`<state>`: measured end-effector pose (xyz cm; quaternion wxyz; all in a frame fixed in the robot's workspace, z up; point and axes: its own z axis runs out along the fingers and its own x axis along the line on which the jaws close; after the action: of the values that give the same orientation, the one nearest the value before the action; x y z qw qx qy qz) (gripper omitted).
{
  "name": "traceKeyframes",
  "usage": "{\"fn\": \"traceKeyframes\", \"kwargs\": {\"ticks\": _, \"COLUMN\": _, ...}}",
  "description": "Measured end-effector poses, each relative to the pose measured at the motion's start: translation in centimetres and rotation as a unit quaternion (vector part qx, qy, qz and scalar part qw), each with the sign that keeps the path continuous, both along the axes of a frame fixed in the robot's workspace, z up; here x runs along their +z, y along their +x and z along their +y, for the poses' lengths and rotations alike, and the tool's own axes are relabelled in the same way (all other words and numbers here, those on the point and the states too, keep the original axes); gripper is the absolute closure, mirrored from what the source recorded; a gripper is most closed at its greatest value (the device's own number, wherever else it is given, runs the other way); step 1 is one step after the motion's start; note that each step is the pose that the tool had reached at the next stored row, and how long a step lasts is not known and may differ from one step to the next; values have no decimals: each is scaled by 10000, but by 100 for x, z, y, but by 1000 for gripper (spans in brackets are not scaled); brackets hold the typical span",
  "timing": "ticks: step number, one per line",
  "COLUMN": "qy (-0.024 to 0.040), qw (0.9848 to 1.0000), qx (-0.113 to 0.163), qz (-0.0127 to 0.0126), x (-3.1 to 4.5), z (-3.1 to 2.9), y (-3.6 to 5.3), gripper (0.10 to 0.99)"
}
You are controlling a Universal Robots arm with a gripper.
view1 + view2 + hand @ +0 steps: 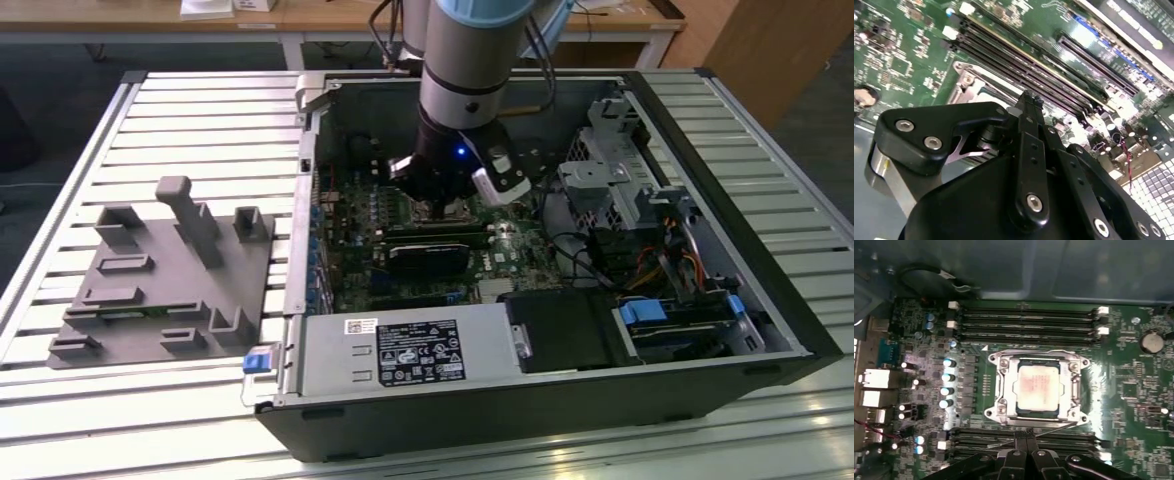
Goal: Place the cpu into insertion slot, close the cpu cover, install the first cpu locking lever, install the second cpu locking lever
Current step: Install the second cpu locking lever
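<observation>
Now, stage: the cpu is seen seated in the insertion slot, and the cpu cover lies flat over it, framing the chip's pale top through its window. The work is judged to stand at the levers.
Gripper: in the exterior view the gripper is lowered into the open computer case, right over the socket area.
Jaws: in both wrist views the two black fingers are pressed together with no gap between them. Nothing is pinched.
Nearest thing: a thin wire locking lever slants away from the socket's corner, out over the memory slots on that side. The fingertips sit just at it, touching or nearly so.
Surroundings: in the exterior view a grey fixture lies at 9 o'clock from the gripper, well apart. The power supply box lies at 6 o'clock.
Handling, lever: it is judged stiff and springy, thin and smooth, likely to slip off flat pads. It is best taken near its free end, away from the hinge.
Handling, chip and cover: the chip is judged light, rigid and fragile beneath. The thin cover is best pressed on its frame, never on the chip.
Risk: a lever that snaps back could strike the motherboard.
</observation>
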<state>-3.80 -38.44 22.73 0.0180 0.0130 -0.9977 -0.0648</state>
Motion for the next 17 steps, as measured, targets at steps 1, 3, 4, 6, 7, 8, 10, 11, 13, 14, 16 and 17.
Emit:
{"fn": "traceKeyframes", "kwargs": {"ticks": 1, "qy": 1, "qw": 10000, "qx": 0, "qz": 0, "x": -7, "z": -1, "y": -21, "gripper": 980}}
{"fn": "traceKeyframes", "kwargs": {"ticks": 3, "qy": 4, "qw": 10000, "qx": 0, "qz": 0, "x": -23, "z": -1, "y": -52, "gripper": 980}}
{"fn": "traceKeyframes", "kwargs": {"ticks": 4, "qy": 6, "qw": 10000, "qx": 0, "qz": 0, "x": -33, "z": -1, "y": -62, "gripper": 980}}
{"fn": "traceKeyframes", "kwargs": {"ticks": 6, "qy": 11, "qw": 10000, "qx": 0, "qz": 0, "x": -51, "z": -1, "y": -67, "gripper": 980}}
{"fn": "traceKeyframes", "kwargs": {"ticks": 7, "qy": 15, "qw": 10000, "qx": 1, "qz": 0, "x": -57, "z": -1, "y": -68, "gripper": 980}}
{"fn": "traceKeyframes", "kwargs": {"ticks": 8, "qy": 18, "qw": 10000, "qx": 1, "qz": 0, "x": -58, "z": -1, "y": -68, "gripper": 980}}
{"fn": "traceKeyframes", "kwargs": {"ticks": 10, "qy": 20, "qw": 10000, "qx": 0, "qz": 0, "x": -60, "z": -1, "y": -68, "gripper": 980}}
{"fn": "traceKeyframes", "kwargs": {"ticks": 11, "qy": 20, "qw": 10000, "qx": 0, "qz": 0, "x": -60, "z": -1, "y": -68, "gripper": 980}}
{"fn": "traceKeyframes", "kwargs": {"ticks": 13, "qy": 20, "qw": 10000, "qx": 0, "qz": 0, "x": -60, "z": -2, "y": -68, "gripper": 980}}
{"fn": "traceKeyframes", "kwargs": {"ticks": 14, "qy": 20, "qw": 10000, "qx": 0, "qz": 0, "x": -60, "z": -3, "y": -68, "gripper": 980}}
{"fn": "traceKeyframes", "kwargs": {"ticks": 16, "qy": 29, "qw": 10000, "qx": 0, "qz": -1, "x": -62, "z": -4, "y": -69, "gripper": 980}}
{"fn": "traceKeyframes", "kwargs": {"ticks": 17, "qy": 34, "qw": 10000, "qx": 0, "qz": 0, "x": -64, "z": -6, "y": -68, "gripper": 980}}
